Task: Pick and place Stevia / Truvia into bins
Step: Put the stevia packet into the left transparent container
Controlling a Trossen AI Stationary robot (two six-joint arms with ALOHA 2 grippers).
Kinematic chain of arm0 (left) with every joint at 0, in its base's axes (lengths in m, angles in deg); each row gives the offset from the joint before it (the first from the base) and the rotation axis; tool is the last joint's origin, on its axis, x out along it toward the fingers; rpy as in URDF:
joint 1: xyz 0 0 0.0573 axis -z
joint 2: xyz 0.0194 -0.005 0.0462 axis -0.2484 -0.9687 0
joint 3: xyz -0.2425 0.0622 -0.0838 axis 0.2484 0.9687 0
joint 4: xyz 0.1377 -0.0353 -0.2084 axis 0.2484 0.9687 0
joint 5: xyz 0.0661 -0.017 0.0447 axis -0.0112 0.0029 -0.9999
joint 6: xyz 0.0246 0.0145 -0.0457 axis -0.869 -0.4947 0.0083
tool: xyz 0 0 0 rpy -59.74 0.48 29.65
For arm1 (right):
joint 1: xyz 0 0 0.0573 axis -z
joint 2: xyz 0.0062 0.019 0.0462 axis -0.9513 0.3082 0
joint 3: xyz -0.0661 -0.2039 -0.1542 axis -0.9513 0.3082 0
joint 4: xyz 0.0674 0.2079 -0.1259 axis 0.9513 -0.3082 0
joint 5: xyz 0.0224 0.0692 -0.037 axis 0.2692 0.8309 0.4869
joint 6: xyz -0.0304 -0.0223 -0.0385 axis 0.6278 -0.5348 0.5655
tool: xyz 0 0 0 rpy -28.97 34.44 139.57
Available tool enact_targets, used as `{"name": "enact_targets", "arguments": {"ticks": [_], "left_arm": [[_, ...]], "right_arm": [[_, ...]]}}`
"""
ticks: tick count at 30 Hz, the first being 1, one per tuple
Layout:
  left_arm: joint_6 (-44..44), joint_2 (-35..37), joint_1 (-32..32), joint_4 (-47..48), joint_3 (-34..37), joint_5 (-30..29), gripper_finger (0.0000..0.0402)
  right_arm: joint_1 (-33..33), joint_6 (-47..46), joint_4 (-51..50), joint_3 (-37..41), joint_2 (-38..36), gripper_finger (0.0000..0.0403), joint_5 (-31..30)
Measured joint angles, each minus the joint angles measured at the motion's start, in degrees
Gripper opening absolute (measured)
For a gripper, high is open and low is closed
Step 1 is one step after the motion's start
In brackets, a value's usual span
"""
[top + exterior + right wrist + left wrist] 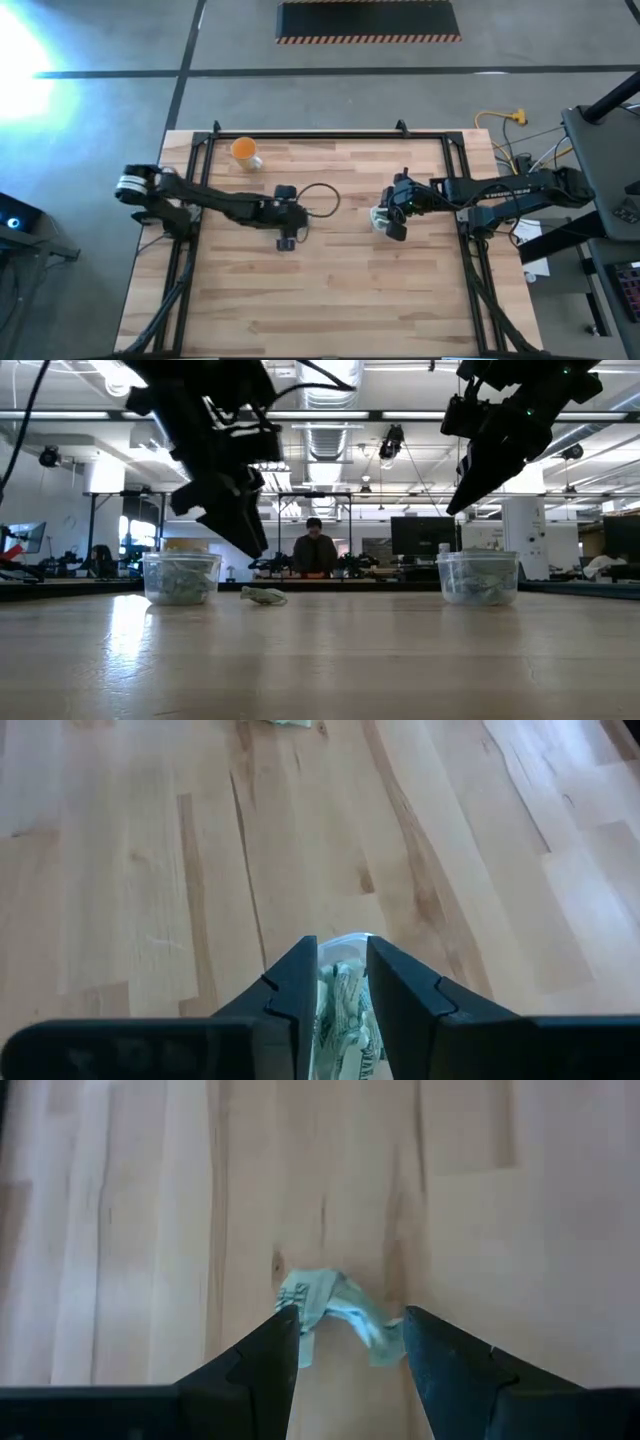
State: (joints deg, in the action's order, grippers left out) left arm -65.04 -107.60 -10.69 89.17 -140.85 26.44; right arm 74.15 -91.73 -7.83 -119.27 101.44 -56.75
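Left pincer: my left gripper (345, 1342) hangs over the middle of the bench, fingers spread to either side of a crumpled pale green sachet (335, 1312) lying on the wood. I stand wide so both fingers can pass it before I pinch.
Right pincer: my right gripper (343, 982) hovers above the right-hand bin (478, 577) a little right of the bench's middle, fingers a narrow gap apart. Whether a sachet sits between them I cannot tell; the green paper showing through the gap looks like the bin's own fill.
Bins: the left bin (181, 577) also holds sachets.
Loose sachet: it lies on the wood between the bins, nearer the left one in the low view.
Open room: the bench (330, 290) looks bare toward the near edge. An orange cup (244, 150) sits at the far left corner, well apart.
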Motion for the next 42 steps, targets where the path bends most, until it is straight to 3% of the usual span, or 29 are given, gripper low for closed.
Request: {"name": "enact_targets", "arguments": {"ticks": [8,12,21,32,42], "left_arm": [[0.0,-7.3,-2.6,9.6,-9.1,4.9,0.0164],[0.0,-9.9,-3.8,10.6,-10.0,8.8,0.0164],[0.1,-12.0,-4.1,11.7,-9.9,9.1,0.0159],[0.0,-12.0,-4.4,11.9,-9.5,10.2,0.0059],[-0.1,-12.0,-4.4,12.2,-9.5,10.1,0.0006]], "right_arm": [[0.0,0.6,-0.1,0.0,0.0,0.0072,0.0],[0.0,0.7,-0.1,0.1,0.0,0.0076,0.0],[0.0,0.7,-0.1,0.1,0.0,0.0080,0.0],[0.0,0.6,-0.1,0.1,0.0,0.0070,0.0],[0.0,0.6,0.0,0.1,0.0,0.0079,0.0]]}}
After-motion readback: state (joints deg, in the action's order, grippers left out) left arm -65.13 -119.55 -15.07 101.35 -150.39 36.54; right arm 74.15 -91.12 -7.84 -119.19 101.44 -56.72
